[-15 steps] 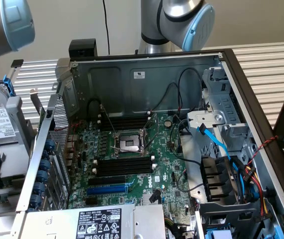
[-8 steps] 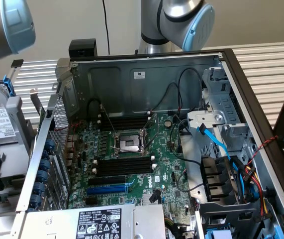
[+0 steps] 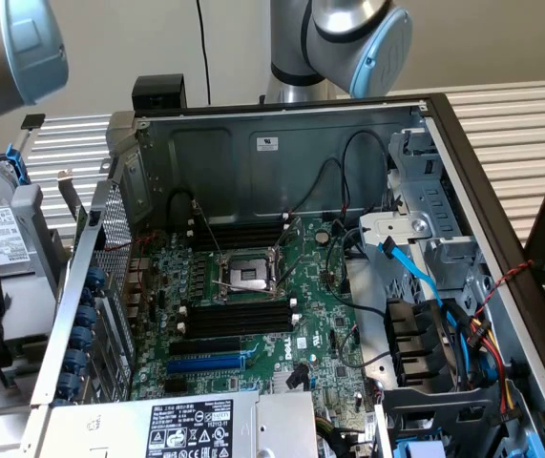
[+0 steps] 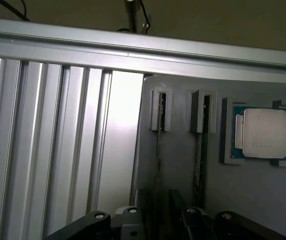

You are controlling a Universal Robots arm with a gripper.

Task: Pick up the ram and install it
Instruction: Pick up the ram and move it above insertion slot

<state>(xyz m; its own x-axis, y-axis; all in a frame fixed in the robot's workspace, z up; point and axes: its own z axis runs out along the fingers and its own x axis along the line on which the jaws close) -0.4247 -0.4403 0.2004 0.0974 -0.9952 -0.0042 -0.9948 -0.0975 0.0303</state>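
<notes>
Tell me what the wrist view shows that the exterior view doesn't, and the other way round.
Wrist view: a grey holder with two ram sticks standing on edge in its slots, a processor chip seated beside them, and the open claw near the sticks.
Exterior view: the opened computer case, its motherboard with a processor socket, black memory slots and a blue expansion slot, plus the robot arm.
Shared: the ribbed aluminium tabletop, which the exterior view has around the case.
</notes>
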